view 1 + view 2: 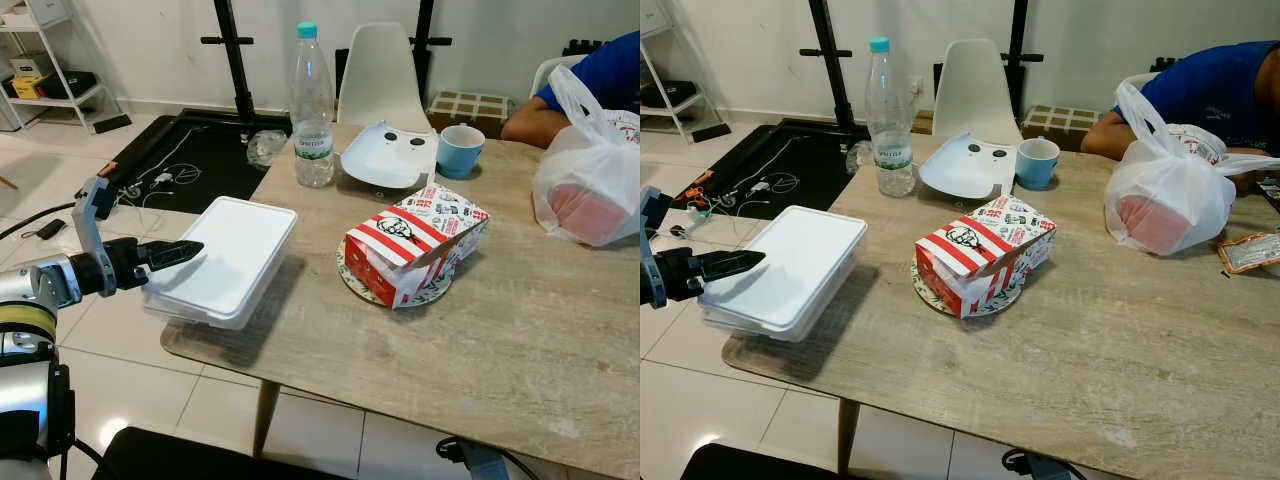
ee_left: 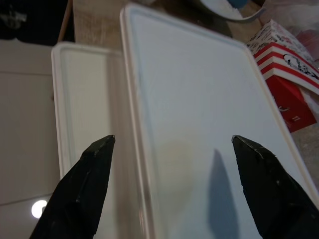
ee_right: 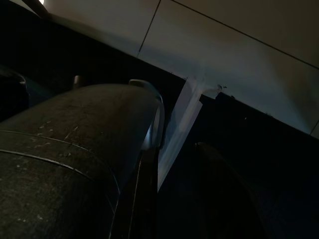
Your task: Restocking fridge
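Left gripper [image 1: 190, 250]: at the left of the frame, fingers spread wide, hovering at the near-left edge of the white-lidded plastic container [image 1: 225, 257], one fingertip [image 2: 102, 147] off its side, the other over the lid.
Plastic container: lower left corner of the desk [image 1: 480, 350], overhanging the edge slightly, lid closed.
Step in hand: lining up a grasp on the container for the fridge, by the look of it.
How to do it well: straddle the rim squarely, close gently, and keep the box level on the lift.
Watch for: the water bottle [image 1: 312, 105] at the upper centre and the striped chicken box [image 1: 415, 243] mid-frame, both apart from the container.
Right gripper: hanging idle in shadow; its fingers cannot be told.
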